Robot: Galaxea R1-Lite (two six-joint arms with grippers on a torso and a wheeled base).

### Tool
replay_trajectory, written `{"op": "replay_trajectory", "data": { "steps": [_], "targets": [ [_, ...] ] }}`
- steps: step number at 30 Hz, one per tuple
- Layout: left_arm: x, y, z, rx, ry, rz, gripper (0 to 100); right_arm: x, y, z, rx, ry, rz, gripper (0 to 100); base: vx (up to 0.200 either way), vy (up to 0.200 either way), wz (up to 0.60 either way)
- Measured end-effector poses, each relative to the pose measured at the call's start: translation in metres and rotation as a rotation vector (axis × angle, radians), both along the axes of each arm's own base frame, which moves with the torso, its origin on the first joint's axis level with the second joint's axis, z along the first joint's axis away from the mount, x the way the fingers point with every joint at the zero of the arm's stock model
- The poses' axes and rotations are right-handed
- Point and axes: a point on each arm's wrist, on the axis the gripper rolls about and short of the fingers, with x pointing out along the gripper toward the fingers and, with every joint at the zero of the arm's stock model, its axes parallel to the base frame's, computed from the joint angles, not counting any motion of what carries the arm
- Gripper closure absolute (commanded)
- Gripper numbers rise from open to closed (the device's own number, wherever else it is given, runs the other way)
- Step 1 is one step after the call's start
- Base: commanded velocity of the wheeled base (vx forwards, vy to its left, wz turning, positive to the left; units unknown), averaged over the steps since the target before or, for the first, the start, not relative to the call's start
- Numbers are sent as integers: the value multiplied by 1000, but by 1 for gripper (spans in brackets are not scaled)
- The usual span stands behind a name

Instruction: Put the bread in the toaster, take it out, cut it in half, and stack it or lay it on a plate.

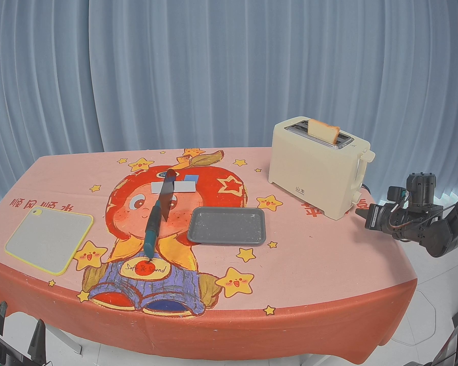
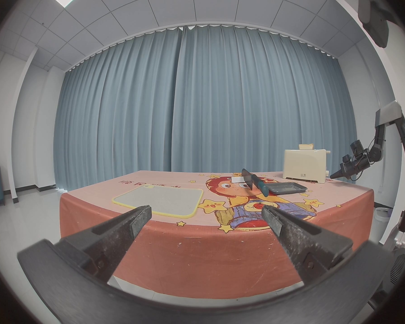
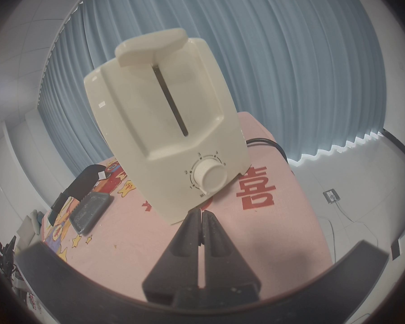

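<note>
A blue-grey curtain (image 1: 229, 52) is hanging behind a rounded table (image 1: 315, 270) that is wearing a pink cloth with a cartoon print. On it we are counting one cream toaster (image 1: 315, 171), one slice of bread (image 1: 323, 130), one knife (image 1: 155, 219), one grey tray (image 1: 226, 225) and one cutting board (image 1: 48, 239) with a yellow edge. The right gripper (image 3: 201, 223) is hovering at the table's right end, pointing at the toaster's end face, just beside the dial (image 3: 210, 176); its fingers are pressing together with nothing between them. The left gripper (image 2: 205, 212) is hanging low in front of the table's near left corner, well apart from everything, its fingers spread wide and empty. The bread is standing in a toaster slot, its upper part sticking out, pale on the face with a golden-brown crust. The lever (image 3: 150, 46) is sitting at the top of its track. The knife, dark-bladed and teal-handled, is tilting with its blade end raised, between the board and the tray.
</note>
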Motion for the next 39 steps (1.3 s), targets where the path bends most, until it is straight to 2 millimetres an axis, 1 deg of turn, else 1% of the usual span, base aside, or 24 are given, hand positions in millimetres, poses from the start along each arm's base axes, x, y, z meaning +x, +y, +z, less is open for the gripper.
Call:
{"op": "replay_trajectory", "data": {
  "steps": [5, 16, 24, 39],
  "targets": [
    [0, 0, 0, 0, 0, 1, 0, 1, 0, -6, -2, 16, -2, 100, 0, 0, 0],
    [0, 0, 0, 0, 0, 0, 0, 8, -2, -5, 3, 6, -21, 100, 0, 0, 0],
    [0, 0, 0, 0, 0, 0, 0, 14, -1, -11, -3, 17, -33, 100, 0, 0, 0],
    [0, 0, 0, 0, 0, 1, 0, 20, -4, -10, 8, 6, -42, 100, 0, 0, 0]
  ]
}}
